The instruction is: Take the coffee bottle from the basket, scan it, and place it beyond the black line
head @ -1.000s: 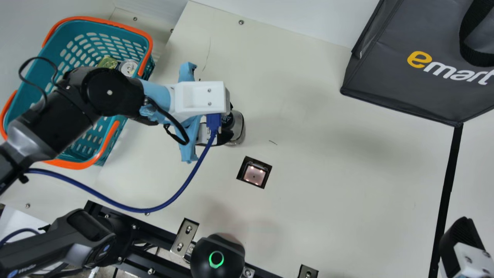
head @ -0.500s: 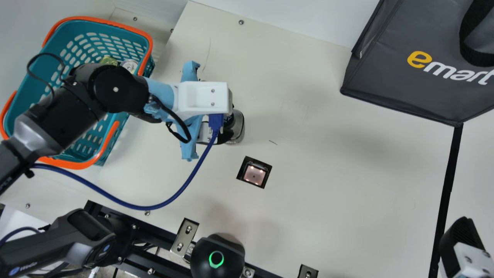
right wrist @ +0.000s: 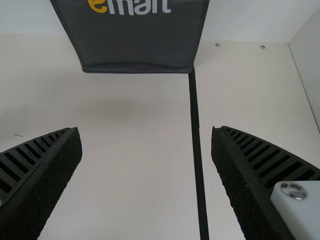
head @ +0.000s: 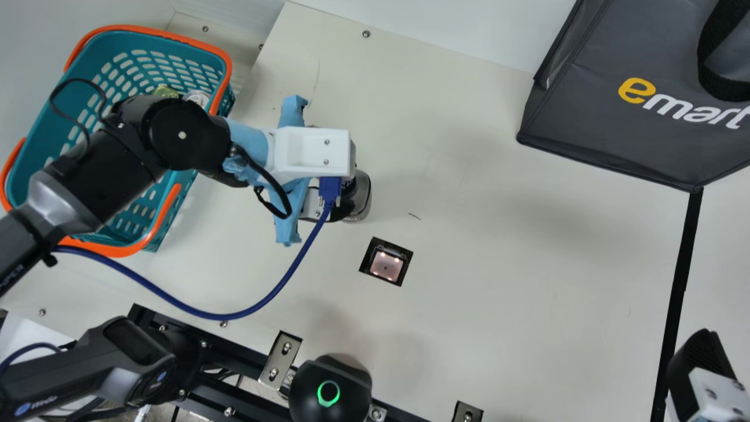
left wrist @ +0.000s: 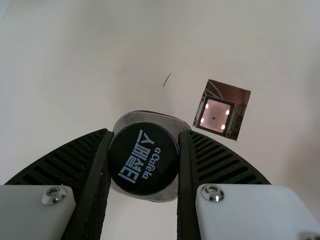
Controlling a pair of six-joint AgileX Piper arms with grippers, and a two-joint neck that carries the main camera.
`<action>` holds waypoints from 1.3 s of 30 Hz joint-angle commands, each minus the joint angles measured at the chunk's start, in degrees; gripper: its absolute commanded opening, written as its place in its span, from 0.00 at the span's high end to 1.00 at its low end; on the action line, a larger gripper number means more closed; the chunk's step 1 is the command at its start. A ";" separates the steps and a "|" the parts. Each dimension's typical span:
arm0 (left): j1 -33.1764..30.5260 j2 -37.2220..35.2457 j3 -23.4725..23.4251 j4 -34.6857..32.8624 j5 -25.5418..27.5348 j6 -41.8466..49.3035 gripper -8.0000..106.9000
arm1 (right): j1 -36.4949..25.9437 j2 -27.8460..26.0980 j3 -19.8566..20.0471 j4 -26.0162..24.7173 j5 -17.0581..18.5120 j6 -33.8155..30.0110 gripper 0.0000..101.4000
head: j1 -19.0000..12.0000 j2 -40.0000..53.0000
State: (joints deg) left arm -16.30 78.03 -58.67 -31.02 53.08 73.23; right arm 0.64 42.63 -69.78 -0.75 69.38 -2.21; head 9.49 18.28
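Coffee bottle (head: 361,196) out of basket (head: 53,135), over left part of counter (head: 498,264), between basket edge and scanner window (head: 387,265). Scan apparently still ahead, bottle being beside window; then placing beyond black line (head: 681,281), toward counter's right edge. Left end effector (left wrist: 145,134) closed to cap width, gripping bottle's dark cap from both sides; base perhaps just off counter, hard to tell. Right end effector (right wrist: 145,129) wide open, nothing between fingers.
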 commanded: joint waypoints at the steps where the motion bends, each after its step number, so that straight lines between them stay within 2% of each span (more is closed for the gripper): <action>1: -0.11 0.14 -0.09 0.15 0.23 0.00 0.69 | 0.00 0.00 0.00 0.00 0.00 0.00 0.10 | -1.57 0.14; 20: -0.15 1.23 -1.40 0.25 0.83 -0.59 0.15 | 0.00 0.00 0.00 0.00 0.00 0.00 0.10 | -1.57 0.14; 39: 2.09 1.21 -5.85 -0.34 3.23 -2.36 0.15 | 0.00 0.00 0.00 0.00 0.00 0.00 0.10 | -1.57 0.14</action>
State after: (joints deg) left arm -14.40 79.43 -64.37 -31.27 56.18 71.12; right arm 0.64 42.63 -69.78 -0.75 69.38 -2.21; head 9.49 18.28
